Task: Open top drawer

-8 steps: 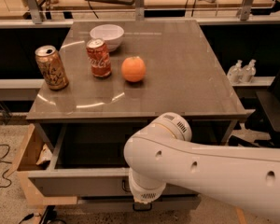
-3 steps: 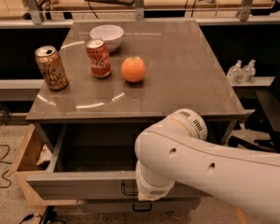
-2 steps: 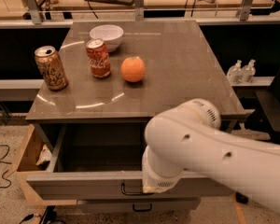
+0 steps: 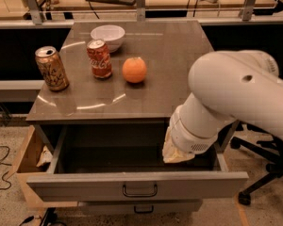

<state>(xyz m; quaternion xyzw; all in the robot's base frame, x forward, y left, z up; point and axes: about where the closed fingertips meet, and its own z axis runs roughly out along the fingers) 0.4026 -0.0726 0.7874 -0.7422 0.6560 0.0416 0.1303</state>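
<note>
The top drawer stands open under the bench, its flat grey front reaching out toward 6 o'clock and its deep grey inside in plain sight. The small dark handle sits at the centre of the front with nothing touching it. The white arm comes in from 3 o'clock and bends down into the drawer's right half. The hand shows only as a pale tip at the arm's end, low inside the drawer, and whether it is wide or narrow cannot be told.

On the bench, a bowl sits at 12 o'clock of a red can. A gold can stands at 9 o'clock of the red can and an orange at 3 o'clock. A shallower drawer shows just below the open one, and a cardboard box stands at 9 o'clock of it.
</note>
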